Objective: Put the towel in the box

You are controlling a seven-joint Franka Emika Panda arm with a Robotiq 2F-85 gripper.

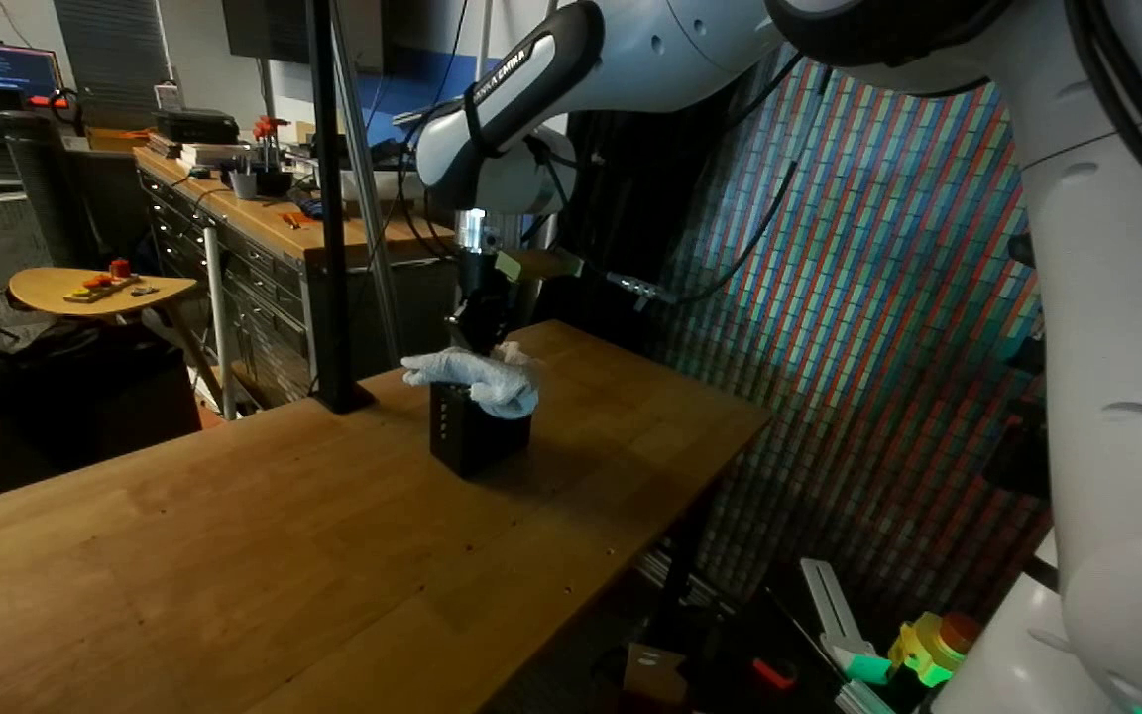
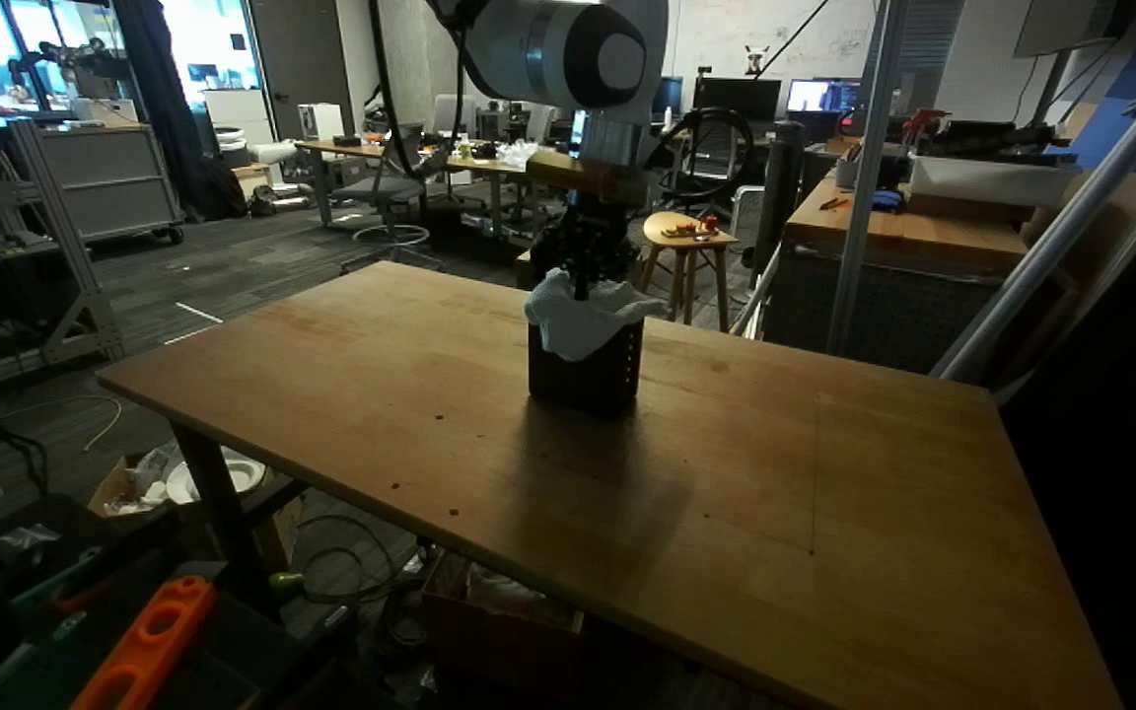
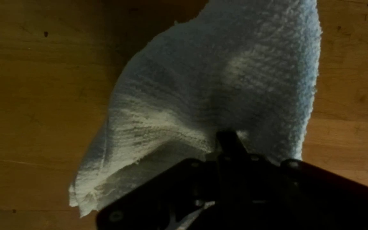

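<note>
Claw (image 3: 227,137), dark in the wrist view, jaws together; whether they pinch the towel (image 1: 500,385) cannot be told. The towel drapes over the box (image 1: 472,444), masking most of its rim, on the table (image 1: 254,555).

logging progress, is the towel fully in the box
No: the towel drapes over the box, part hanging outside in both exterior views.

A pale cloth towel (image 1: 506,383) hides the opening of the squarish black box (image 1: 478,438) in both exterior views; my jointed black end effector (image 3: 230,141) is cropped at the wrist view's lower right.
</note>
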